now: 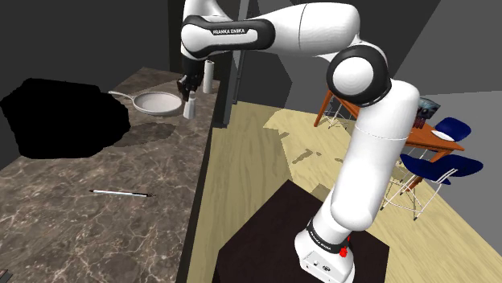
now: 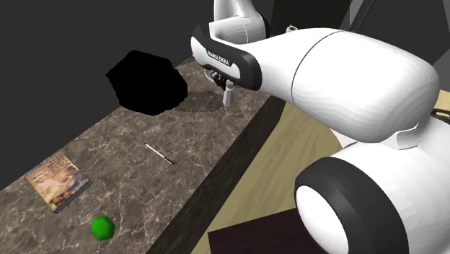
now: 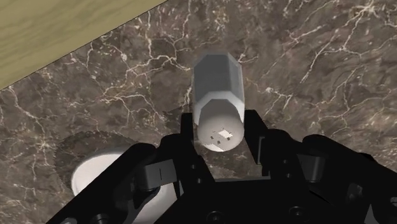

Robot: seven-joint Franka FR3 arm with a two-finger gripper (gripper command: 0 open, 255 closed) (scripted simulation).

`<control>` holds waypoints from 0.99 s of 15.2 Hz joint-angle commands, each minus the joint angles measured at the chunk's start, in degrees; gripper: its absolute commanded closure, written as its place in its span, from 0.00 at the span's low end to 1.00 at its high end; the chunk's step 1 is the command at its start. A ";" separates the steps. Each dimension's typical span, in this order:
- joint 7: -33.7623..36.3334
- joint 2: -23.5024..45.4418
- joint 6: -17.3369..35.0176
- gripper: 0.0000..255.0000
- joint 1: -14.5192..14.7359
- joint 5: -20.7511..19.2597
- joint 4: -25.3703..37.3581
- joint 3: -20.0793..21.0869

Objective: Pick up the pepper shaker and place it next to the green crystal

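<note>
I'm clamping the hand [image 3: 221, 137] on the pepper shaker [image 3: 218, 86], which is standing just beside the pan [image 1: 157, 102] on the counter [image 1: 72, 201]. The grasp is looking done, but the carry is still waiting: the green crystal [image 2: 103, 228] is lying well apart from the pan.

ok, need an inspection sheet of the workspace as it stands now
Surface: dark marbled counter with white veins.
Job's things: grey shaker upright near the counter's edge; green crystal far from it, near a book.
Clutter: pan beside the shaker; pen mid-counter.
Gripper: gripper closed on the shaker's top, fingers against both sides.
Cables: nothing seen.
Surroundings: wood floor, table with blue chairs, black area over the counter's far part.
</note>
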 commanded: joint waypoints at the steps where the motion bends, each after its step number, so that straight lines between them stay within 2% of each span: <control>1: -0.13 -0.03 -1.70 1.00 -0.01 0.06 1.66 0.00; 5: -0.26 -0.06 -4.13 1.00 0.01 0.11 4.06 0.02; 15: 12.48 -6.49 -3.17 1.00 7.06 -2.09 -4.24 4.96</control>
